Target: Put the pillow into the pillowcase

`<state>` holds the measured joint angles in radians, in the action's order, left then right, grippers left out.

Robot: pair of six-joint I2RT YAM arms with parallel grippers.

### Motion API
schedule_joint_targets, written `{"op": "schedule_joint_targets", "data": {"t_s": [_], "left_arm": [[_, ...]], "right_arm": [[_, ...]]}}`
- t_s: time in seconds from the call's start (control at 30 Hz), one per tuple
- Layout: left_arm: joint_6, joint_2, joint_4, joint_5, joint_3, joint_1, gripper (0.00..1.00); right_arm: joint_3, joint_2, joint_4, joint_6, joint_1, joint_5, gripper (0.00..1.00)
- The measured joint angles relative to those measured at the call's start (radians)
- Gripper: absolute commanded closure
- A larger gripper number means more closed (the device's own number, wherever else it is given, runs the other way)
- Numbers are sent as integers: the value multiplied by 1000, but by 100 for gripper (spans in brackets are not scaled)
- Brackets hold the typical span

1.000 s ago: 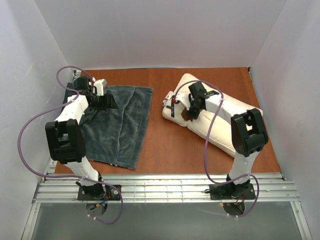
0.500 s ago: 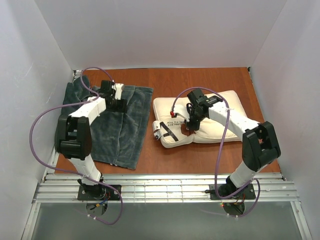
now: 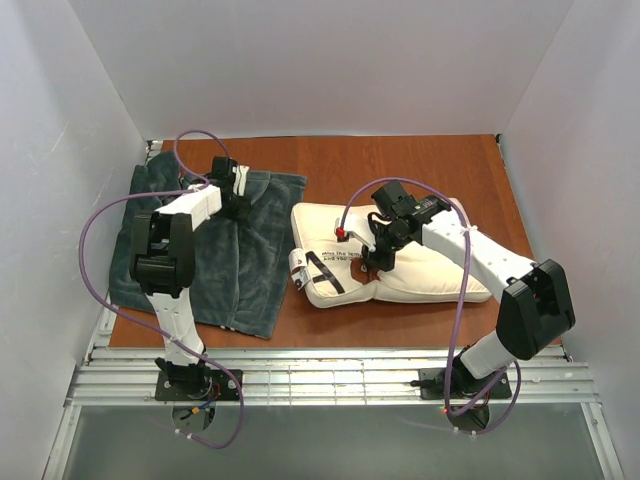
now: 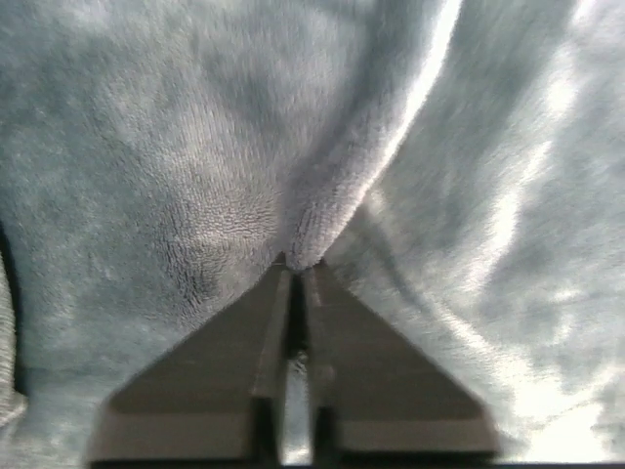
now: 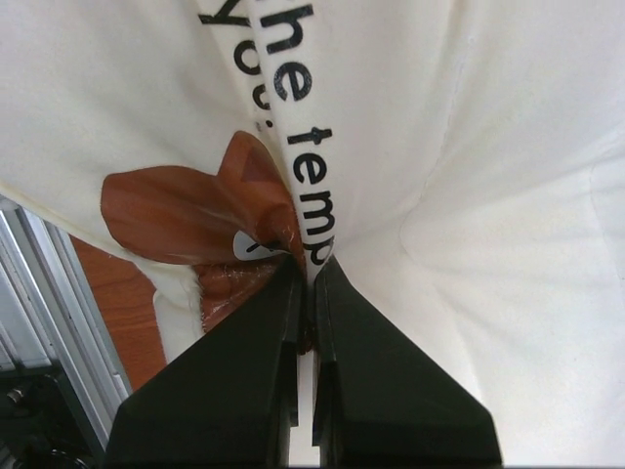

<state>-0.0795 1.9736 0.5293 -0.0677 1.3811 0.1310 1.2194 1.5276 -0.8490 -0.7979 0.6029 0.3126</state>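
The dark grey-teal plush pillowcase (image 3: 245, 270) lies flat on the left of the table. My left gripper (image 3: 238, 204) presses onto its far part, shut on a pinched ridge of the plush. The left wrist view shows that gripper (image 4: 298, 264) with the pillowcase (image 4: 176, 147) bunched at its tips. The cream pillow (image 3: 430, 270) lies to the right, its left end close to the pillowcase's edge. My right gripper (image 3: 378, 260) sits on it, and the right wrist view shows the gripper (image 5: 308, 262) shut on a fold of the pillow (image 5: 508, 156) by the brown bear face (image 5: 186, 210).
White walls enclose the wooden table (image 3: 400, 165) on three sides. A metal rail (image 3: 330, 375) runs along the near edge and carries both arm bases. Purple cables loop over each arm. The right edge of the pillowcase meets the left end of the pillow.
The left gripper moved right over the pillowcase and closed on a pinch of its plush. The right arm swung the pillow from slanted to level and dragged it left.
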Motion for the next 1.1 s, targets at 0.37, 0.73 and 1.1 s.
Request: {"op": "schedule_joint_targets", "data": {"t_s": [0.37, 0.73, 1.1], "left_arm": [[-3, -161, 124, 224, 36, -2, 100], [-7, -261, 232, 378, 69, -2, 100], [-45, -291, 291, 428, 66, -3, 100]], "right_arm": [[50, 45, -11, -20, 168, -25, 99], [245, 291, 12, -117, 308, -96, 99], [664, 612, 5, -173, 269, -198, 99]]}}
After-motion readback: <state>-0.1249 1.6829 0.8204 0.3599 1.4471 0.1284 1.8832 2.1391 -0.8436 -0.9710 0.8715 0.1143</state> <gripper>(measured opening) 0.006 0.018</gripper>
